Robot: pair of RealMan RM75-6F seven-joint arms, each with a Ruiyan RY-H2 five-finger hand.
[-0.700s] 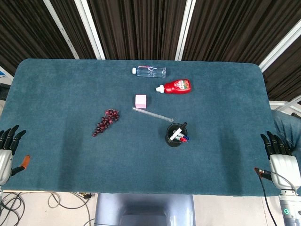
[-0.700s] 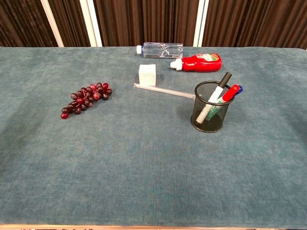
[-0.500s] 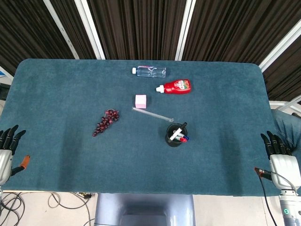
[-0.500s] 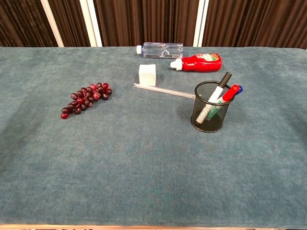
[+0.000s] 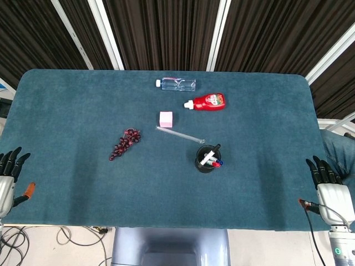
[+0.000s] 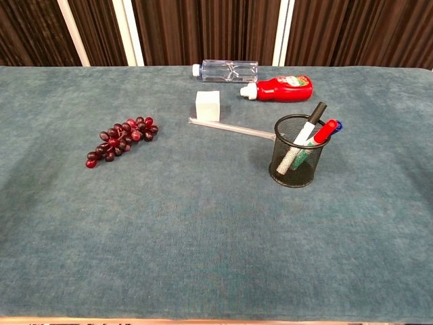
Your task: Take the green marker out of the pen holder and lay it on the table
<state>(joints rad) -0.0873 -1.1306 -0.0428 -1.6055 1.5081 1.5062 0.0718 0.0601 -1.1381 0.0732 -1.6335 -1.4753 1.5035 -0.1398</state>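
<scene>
While both hands are parked at the near corners of the counter (image 5: 66,111), nothing of the job can be seen as done. The right hand (image 5: 330,188) is seen at about four o'clock in the head view, with its fingers spread apart and nothing held. The left hand (image 5: 6,180) is seen at about eight o'clock, fingers also apart and empty. Neither hand is shown in the chest view.

Well apart from both hands, the pen holder (image 6: 298,150) is stood upright, a little toward three o'clock from the middle. The green marker (image 6: 301,156) is kept inside it, leaning among a black-capped marker (image 6: 309,125), a red one and a blue one.

So, as it is judged, everything is left: the holder must be reached, most likely by the nearer right hand, the green marker must be pinched and pulled up, and it must be laid flat on the counter.
</scene>
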